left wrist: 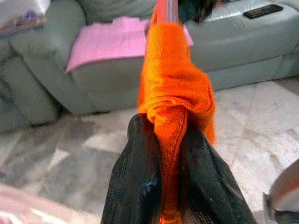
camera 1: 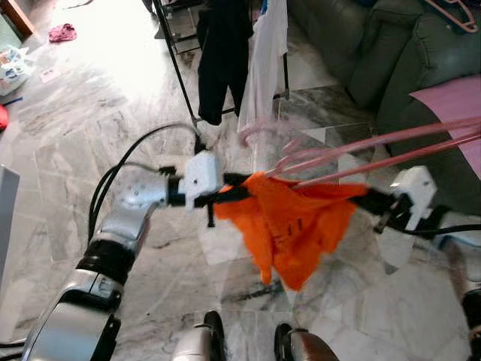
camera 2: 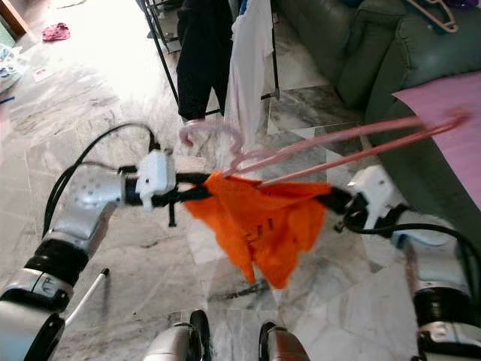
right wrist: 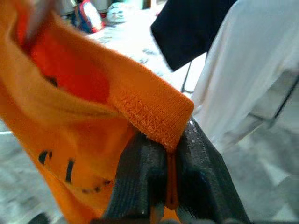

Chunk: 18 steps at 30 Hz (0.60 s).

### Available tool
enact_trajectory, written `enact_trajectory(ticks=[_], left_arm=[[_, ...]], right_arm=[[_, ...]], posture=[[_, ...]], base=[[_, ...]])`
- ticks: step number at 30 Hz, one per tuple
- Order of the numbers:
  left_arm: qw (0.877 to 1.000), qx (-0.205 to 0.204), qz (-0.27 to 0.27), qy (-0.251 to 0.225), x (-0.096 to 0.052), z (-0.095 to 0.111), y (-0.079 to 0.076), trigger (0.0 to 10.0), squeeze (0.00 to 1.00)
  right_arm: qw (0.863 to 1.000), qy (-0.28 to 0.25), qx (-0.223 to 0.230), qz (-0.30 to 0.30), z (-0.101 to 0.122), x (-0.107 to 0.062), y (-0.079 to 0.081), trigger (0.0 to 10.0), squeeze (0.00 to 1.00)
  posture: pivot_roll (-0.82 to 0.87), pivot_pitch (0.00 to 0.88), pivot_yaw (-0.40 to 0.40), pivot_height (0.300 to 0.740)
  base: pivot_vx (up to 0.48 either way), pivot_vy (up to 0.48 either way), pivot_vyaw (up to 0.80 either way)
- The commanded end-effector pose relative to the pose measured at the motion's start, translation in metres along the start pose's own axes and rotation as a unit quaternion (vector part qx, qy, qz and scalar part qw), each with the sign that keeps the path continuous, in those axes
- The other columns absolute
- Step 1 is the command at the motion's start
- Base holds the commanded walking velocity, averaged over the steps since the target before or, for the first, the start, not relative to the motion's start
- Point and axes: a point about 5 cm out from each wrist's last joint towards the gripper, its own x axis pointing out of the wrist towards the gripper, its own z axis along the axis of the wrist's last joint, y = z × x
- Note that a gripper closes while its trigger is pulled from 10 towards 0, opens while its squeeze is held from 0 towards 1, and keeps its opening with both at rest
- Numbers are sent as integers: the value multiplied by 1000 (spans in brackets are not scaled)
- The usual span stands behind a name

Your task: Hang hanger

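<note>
An orange shirt [camera 1: 289, 222] hangs stretched between my two grippers, low over the marble floor. My left gripper [camera 1: 234, 184] is shut on a bunched edge of it, and the black fingers [left wrist: 140, 158] pinch the cloth tightly. My right gripper [camera 1: 361, 197] is shut on the opposite hem [right wrist: 159, 114]. A pink hanger [camera 2: 338, 138], blurred, lies across the top of the shirt. Its hook [camera 2: 203, 131] points toward the rack, and its long arms stick out to the right over the sofa.
A black clothes rack [camera 1: 180, 68] stands ahead, carrying a black garment [camera 1: 224, 53] and a white garment [camera 1: 264, 60]. A grey-green sofa [camera 1: 376, 60] with a pink cloth [camera 1: 455, 101] fills the right. Small items lie on the floor at far left.
</note>
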Motion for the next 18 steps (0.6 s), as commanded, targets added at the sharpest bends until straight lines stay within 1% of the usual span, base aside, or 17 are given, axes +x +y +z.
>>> enact_trajectory(ticks=[1, 4, 6, 8, 9, 11, 12, 13, 16, 18], left_arm=[[1000, 8, 8, 6, -4, -3, 0, 0, 0], [1000, 7, 12, 17, -4, -10, -2, 0, 0], [999, 1, 23, 24, -6, -16, -2, 0, 0], [999, 1, 27, 28, -8, -18, -2, 0, 0], [999, -2, 38, 30, -9, -21, -2, 0, 0], [999, -5, 44, 30, -10, -22, -2, 0, 0], [997, -14, 63, 31, -14, -25, -2, 0, 0], [997, -14, 63, 31, -14, -25, -2, 0, 0], [996, -24, 72, 40, -20, -33, -7, 0, 0], [995, -38, 79, 52, -26, -41, -13, 0, 0]], right_arm=[[1000, -1, -10, -13, 2, -4, -1, 0, 0], [999, -5, -20, -41, 7, -11, -6, 0, 0], [998, -9, -27, -62, 12, -16, -10, 0, 0], [997, -8, -29, -70, 13, -17, -11, 0, 0], [996, -4, -35, -84, 14, -19, -14, 0, 0], [995, -2, -38, -90, 15, -20, -15, 0, 0], [993, -1, -41, -112, 15, -21, -19, 0, 0], [993, -1, -41, -112, 15, -21, -19, 0, 0], [988, -6, -45, -145, 17, -21, -25, 0, 0], [986, -14, -43, -162, 19, -19, -26, 0, 0]], posture=[[-11, 277, 72, 740], [-20, 276, 73, 740], [-22, 274, 73, 740], [-28, 274, 73, 740], [-27, 272, 72, 740], [-27, 272, 71, 740], [-28, 271, 68, 740], [-28, 271, 68, 740], [-24, 269, 65, 740], [-23, 267, 64, 740]], base=[[0, 0, 0], [0, 0, 0], [0, 0, 0], [0, 0, 0], [0, 0, 0], [0, 0, 0], [0, 0, 0], [0, 0, 0], [0, 0, 0], [0, 0, 0]])
